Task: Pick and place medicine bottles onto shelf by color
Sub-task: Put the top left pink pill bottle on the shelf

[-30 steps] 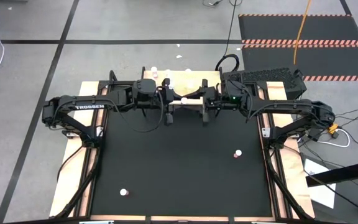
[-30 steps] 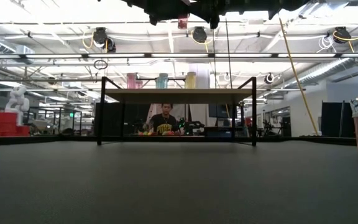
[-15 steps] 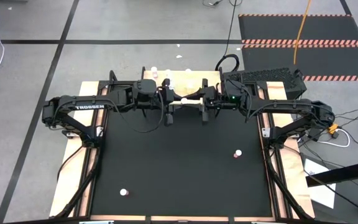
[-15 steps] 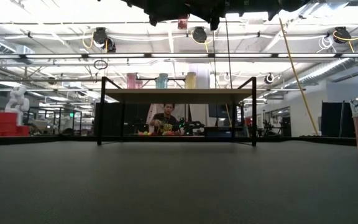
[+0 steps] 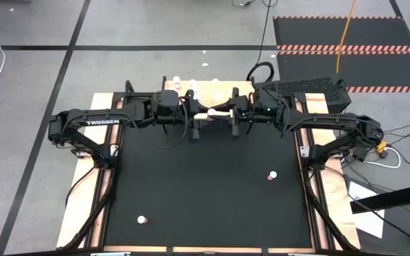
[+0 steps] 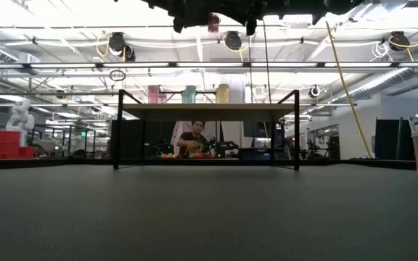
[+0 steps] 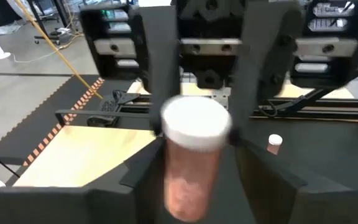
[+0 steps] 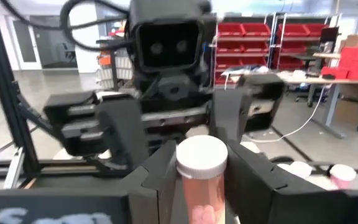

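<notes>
Two grippers meet high over the far end of the table (image 5: 205, 213), directly above the shelf (image 6: 209, 112). The left gripper (image 5: 193, 121) and the right gripper (image 5: 235, 119) face each other nose to nose, with one pink bottle (image 7: 191, 155) between them.

Right gripper: clenched on the pink bottle. In its own wrist view its fingers (image 8: 160, 162) press against both sides of the bottle just below the white cap, and the left wrist view confirms contact at the cap.

Left gripper: closed on the pink bottle. Seen from its own wrist view, its fingers (image 8: 123, 130) press on both sides of the bottle (the bottle body is pinched between them).

Task items:
- The pink bottle is in the air above the shelf, upright, cap up; the low view shows it at the very top edge.
- On the shelf board stand three bottles in a row: pink (image 6: 154, 94), pale blue (image 6: 189, 94) and yellow (image 6: 223, 93), upright and apart from one another.
- Two loose bottles rest on the black mat, well apart: one on the right side (image 5: 271, 176), one near the front left (image 5: 142, 220).

Background: a seated person (image 6: 193, 145) is visible beyond the shelf legs
</notes>
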Controlling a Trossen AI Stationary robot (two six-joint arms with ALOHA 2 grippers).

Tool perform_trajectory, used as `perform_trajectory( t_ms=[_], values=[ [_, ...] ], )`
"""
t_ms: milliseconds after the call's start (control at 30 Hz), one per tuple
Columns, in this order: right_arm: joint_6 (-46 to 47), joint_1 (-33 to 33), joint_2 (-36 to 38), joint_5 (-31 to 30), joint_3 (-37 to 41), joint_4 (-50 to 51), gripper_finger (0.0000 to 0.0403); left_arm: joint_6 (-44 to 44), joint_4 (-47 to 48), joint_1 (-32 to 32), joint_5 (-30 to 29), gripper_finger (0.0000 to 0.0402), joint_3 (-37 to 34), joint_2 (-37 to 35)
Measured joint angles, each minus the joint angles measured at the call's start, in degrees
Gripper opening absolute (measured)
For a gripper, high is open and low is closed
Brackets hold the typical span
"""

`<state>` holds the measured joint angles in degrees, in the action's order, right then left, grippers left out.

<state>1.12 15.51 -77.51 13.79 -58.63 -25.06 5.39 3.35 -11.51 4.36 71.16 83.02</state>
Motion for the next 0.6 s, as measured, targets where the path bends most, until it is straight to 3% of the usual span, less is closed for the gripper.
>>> perform_trajectory(
  t_ms=[300,500,600],
  values=[
    [-1.44,5.88,3.33,1.08,0.07,1.45,0.0120,-1.49,2.35,-0.24,-2.35,0.0271,0.06,-0.70],
    [-4.89,14.07,5.37,-1.04,-0.07,5.94,0.0120,-2.73,6.59,0.02,-4.29,0.0282,0.02,-2.50],
    [-4.84,17.33,5.46,0.77,-0.02,6.92,0.0120,-2.69,9.11,-0.10,-5.78,0.0283,0.01,-4.00]
  ],
)
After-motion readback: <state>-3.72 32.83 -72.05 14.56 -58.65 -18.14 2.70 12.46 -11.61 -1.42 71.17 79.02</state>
